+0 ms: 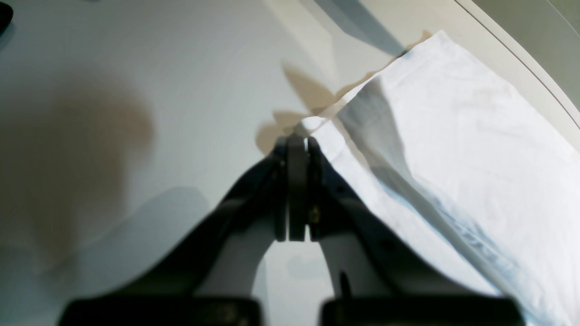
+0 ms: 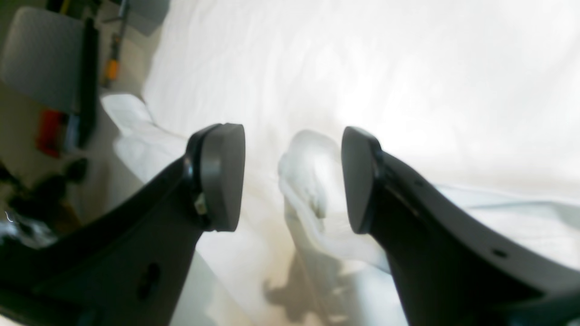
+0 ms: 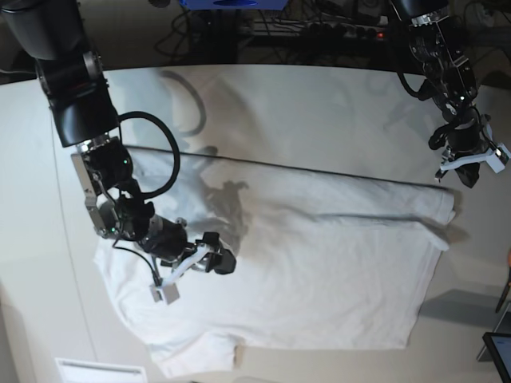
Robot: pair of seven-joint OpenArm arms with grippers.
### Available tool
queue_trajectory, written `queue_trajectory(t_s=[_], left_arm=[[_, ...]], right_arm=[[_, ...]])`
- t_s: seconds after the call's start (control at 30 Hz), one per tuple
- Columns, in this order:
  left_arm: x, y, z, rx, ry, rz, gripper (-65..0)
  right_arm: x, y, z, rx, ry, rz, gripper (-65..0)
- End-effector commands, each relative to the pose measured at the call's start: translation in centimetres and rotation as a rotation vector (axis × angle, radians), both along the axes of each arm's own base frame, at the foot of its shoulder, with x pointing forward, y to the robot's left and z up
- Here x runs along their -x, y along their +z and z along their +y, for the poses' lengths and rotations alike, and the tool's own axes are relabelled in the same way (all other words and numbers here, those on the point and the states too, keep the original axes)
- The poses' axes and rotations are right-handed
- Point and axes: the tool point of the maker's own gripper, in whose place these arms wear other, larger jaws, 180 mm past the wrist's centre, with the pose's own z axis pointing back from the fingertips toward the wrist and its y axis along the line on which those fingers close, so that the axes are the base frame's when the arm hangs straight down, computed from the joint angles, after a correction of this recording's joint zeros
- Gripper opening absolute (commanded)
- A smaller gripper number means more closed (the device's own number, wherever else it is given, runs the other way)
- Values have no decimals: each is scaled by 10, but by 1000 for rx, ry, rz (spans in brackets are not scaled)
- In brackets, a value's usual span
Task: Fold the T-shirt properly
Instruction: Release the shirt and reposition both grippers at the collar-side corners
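Note:
The white T-shirt (image 3: 319, 255) lies spread across the table, with its far edge folded over along the top. At the shirt's right end, my left gripper (image 3: 457, 177) is shut. In the left wrist view its closed tips (image 1: 297, 138) hold nothing, clear of a corner of the T-shirt (image 1: 453, 113), which lies on the table below them. My right gripper (image 3: 219, 257) hovers low over the shirt's left part. The right wrist view shows my right gripper (image 2: 292, 176) open, and a bunched ridge of the T-shirt (image 2: 308, 181) stands loose between the fingers without touching them.
The pale table (image 3: 319, 104) has dark shadows on it behind the shirt. Cables and a power strip (image 3: 319, 28) lie beyond the far edge. A dark flat object (image 3: 499, 351) sits at the bottom right corner.

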Motion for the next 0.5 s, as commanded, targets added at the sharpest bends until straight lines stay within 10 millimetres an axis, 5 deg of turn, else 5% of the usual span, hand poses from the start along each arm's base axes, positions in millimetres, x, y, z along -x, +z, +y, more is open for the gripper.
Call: queue_trajectory(t_s=[0.0, 0.07, 0.2, 0.3, 0.47], left_arm=[[-5, 18, 5, -43, -1, -43, -650], [-5, 18, 5, -43, -1, -43, -650], [-5, 17, 5, -43, 0, -42, -650], [-5, 18, 6, -45, -1, -40, -650], [-5, 18, 6, -45, -1, -40, -650]], right_arm=[[-3, 32, 14, -29, 73, -116, -325], [5, 45, 17, -25, 132, -189, -326], [17, 43, -12, -59, -12, -149, -363], [36, 34, -27, -95, -118, -90, -434], [67, 0, -17, -158, -187, 47, -622]])
